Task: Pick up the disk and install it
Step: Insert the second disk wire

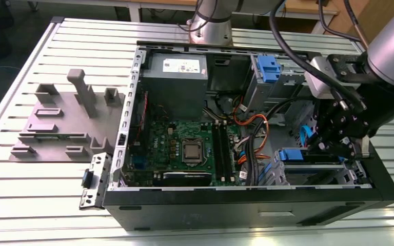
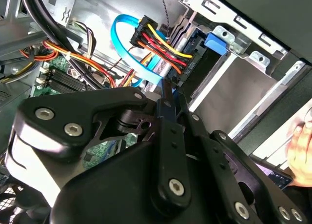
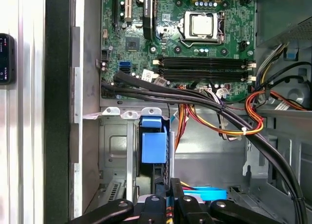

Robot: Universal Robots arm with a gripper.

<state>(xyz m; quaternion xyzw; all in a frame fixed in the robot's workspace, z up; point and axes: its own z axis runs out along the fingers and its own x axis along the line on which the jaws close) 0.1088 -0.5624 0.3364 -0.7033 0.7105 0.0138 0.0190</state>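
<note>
The disk sits in the drive cage (image 1: 313,166) at the exterior view's lower right corner of the open computer case. Its blue end tab (image 1: 291,155) (image 3: 153,141) (image 2: 217,41) shows at the cage mouth, and its body is hidden inside. My gripper (image 1: 327,148) (image 3: 170,194) (image 2: 171,94) hangs over the cage just behind the tab. Its fingers are nearly closed, most likely with something thin between them. Whether they touch the tab I cannot tell.
Black, orange and red-yellow cables (image 3: 219,112) and a blue data cable (image 2: 122,38) run close by the gripper. Another blue caddy (image 1: 269,69) and the grey power supply (image 1: 176,77) stand at the far side. A grey fixture (image 1: 67,118) lies on the slotted table. A hand (image 2: 300,136) is outside the case.
</note>
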